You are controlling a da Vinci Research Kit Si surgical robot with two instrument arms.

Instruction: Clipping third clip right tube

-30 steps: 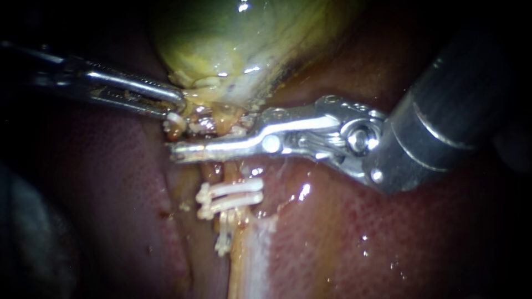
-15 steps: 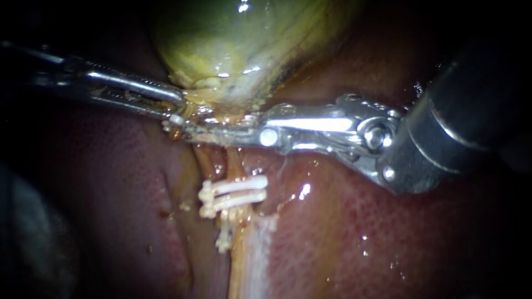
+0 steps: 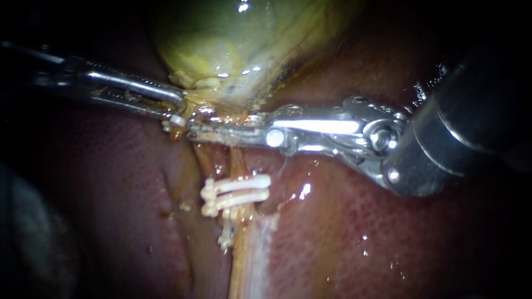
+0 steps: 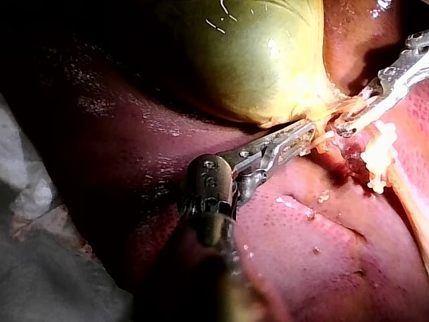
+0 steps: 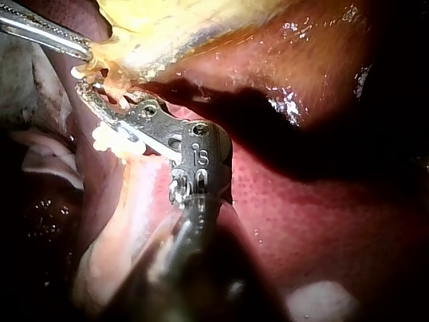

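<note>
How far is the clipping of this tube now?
Done: two white clips sit across the tube. In hand: the right instrument has its jaws shut on the tube nearer the gallbladder, which the left instrument holds. Left: opening the jaws, withdrawing.

gallbladder (image 3: 238,44) yellow-green; liver (image 3: 360,232) red, stippled; clips (image 3: 239,191) white

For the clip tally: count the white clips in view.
3: upper clip and lower clip, side by side across the tube below the right instrument, and one whose pale end shows just below them. The white bit at the instrument's tip may be a fourth.
</note>
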